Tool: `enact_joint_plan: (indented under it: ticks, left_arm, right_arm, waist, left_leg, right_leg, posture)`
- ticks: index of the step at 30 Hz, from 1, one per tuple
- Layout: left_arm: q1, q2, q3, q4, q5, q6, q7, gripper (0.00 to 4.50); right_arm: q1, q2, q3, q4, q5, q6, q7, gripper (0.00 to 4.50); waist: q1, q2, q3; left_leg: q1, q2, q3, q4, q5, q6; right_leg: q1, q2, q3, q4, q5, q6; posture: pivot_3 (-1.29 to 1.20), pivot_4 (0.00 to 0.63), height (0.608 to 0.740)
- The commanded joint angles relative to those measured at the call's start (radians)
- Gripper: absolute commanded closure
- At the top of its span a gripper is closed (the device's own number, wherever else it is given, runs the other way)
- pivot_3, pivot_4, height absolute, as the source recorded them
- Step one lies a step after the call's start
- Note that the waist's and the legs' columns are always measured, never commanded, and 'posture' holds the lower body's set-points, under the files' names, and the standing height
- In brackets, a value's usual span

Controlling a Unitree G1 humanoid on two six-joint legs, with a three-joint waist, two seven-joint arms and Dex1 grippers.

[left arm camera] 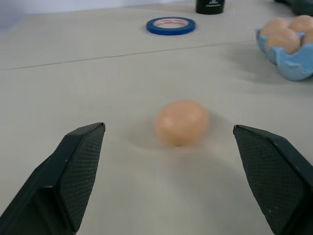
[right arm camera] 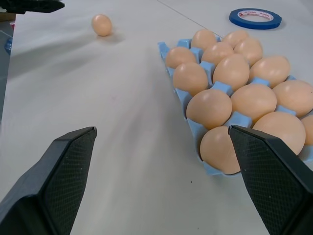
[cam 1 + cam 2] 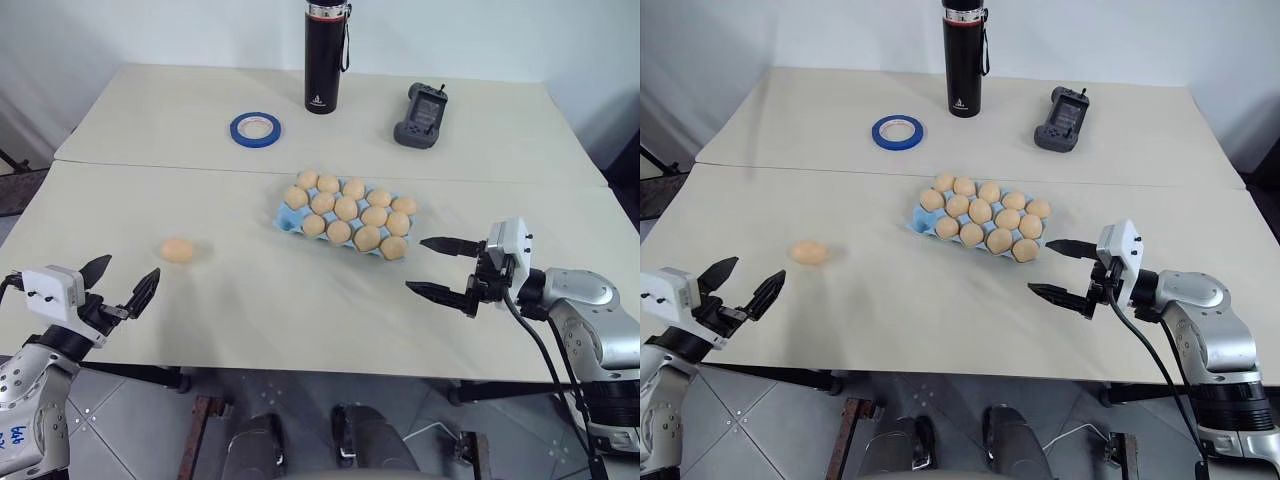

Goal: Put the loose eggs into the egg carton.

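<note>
Task status: we judge the job nearly complete; one loose egg [image 3: 177, 250] remains on the table [image 3: 300, 310], and the carton appears close to full.

Egg carton: the light blue egg carton [image 3: 284, 217] sits right of centre in the left eye view, set at a slant. We count about fourteen eggs seated in three rows. We cannot tell whether a free cup remains; the eggs hide the cups.

Loose egg location: centre-left of the left eye view, lying on the bare table, well apart from the carton and touching nothing else.

Left gripper: the left gripper [image 3: 120, 288] is at the lower left of the frame, near the egg but not touching it. Its jaws stand wide and empty; in the left wrist view the egg lies ahead between the two fingers.

Right gripper: the right gripper [image 3: 435, 267] is at the right of the frame, just beside the carton's near end. Jaws wide, holding nothing.

Remaining work: we judge that the left gripper must close on the egg, carry it to the carton and seat it.

Other items: a blue tape ring [image 3: 255, 128], a black bottle [image 3: 324, 55] and a dark handheld device [image 3: 421, 115] lie across the top of the frame, away from the work.
</note>
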Motion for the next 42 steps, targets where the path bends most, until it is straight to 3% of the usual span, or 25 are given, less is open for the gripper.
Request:
enact_joint_plan:
  ticks: [1,11,21,24,29,30,36,42]
  left_arm:
    - [-0.015,-0.010,0.025,-0.020,-0.012,-0.024,0.038,0.02]
    - [-0.166,0.005,-0.093,0.152,0.044,-0.063,0.020,0.02]
    - [-0.377,0.034,-0.215,0.448,0.103,-0.126,-0.070,0.02]
    - [-0.396,0.048,-0.239,0.500,0.123,-0.128,-0.088,0.62]
    - [-0.397,0.048,-0.250,0.468,0.122,-0.112,-0.093,2.19]
    - [-0.407,0.052,-0.253,0.473,0.126,-0.119,-0.098,2.30]
    - [-0.571,0.062,-0.306,0.554,0.165,-0.167,-0.120,2.33]
    - [-0.826,-0.013,-0.415,0.779,0.198,-0.249,-0.237,2.33]
  right_arm:
    - [0.026,-0.023,-0.049,-0.047,0.056,-0.008,0.053,0.00]
    - [0.057,-0.020,-0.061,-0.070,0.068,0.006,0.045,0.00]
    - [0.045,-0.022,-0.055,-0.062,0.048,0.001,0.030,0.00]
    - [0.051,-0.024,-0.059,-0.066,0.046,0.000,0.027,0.00]
    - [0.074,-0.028,-0.073,-0.083,0.048,0.000,0.014,0.00]
    - [0.080,-0.029,-0.075,-0.086,0.047,-0.001,0.011,0.00]
    - [0.083,-0.028,-0.072,-0.083,0.043,-0.007,0.002,0.00]
    - [0.071,-0.017,-0.064,-0.073,0.035,-0.018,-0.009,0.00]
  waist:
    - [0.000,0.000,0.000]
    - [0.000,0.000,0.000]
    - [0.000,0.000,0.000]
    - [0.000,0.000,0.000]
    - [0.001,0.000,0.000]
    - [0.001,0.000,0.000]
    - [0.003,0.000,0.000]
    - [0.020,0.000,0.000]
  left_leg:
    - [0.000,0.000,0.000,0.000,0.000,0.000]
    - [0.000,0.000,0.000,0.000,0.000,0.000]
    - [0.000,0.000,0.001,0.000,0.001,-0.002]
    - [0.000,0.000,0.001,0.000,0.002,-0.003]
    - [-0.001,0.000,0.001,0.000,0.002,-0.004]
    - [-0.001,0.000,0.001,0.000,0.002,-0.004]
    - [-0.001,0.000,0.001,0.001,0.002,-0.003]
    - [-0.001,-0.001,0.002,0.002,0.003,-0.003]
  right_leg:
    - [0.000,0.000,0.000,0.000,0.000,0.000]
    - [0.000,0.000,0.000,0.000,0.000,0.000]
    - [-0.001,0.001,0.000,0.000,0.000,0.000]
    - [-0.001,0.001,0.000,0.000,0.000,0.000]
    - [-0.001,0.001,0.000,0.000,0.000,0.000]
    - [-0.001,0.001,0.000,0.000,0.000,0.000]
    - [-0.001,0.001,0.000,0.001,0.001,0.001]
    - [0.000,0.001,0.000,0.000,0.002,0.002]
  posture:
    - [0.00,0.150,0.740]
    - [0.00,0.150,0.740]
    - [0.00,0.150,0.740]
    - [0.00,0.150,0.740]
    - [0.00,0.150,0.740]
    - [0.00,0.150,0.740]
    - [0.00,0.150,0.740]
    - [0.00,0.150,0.740]
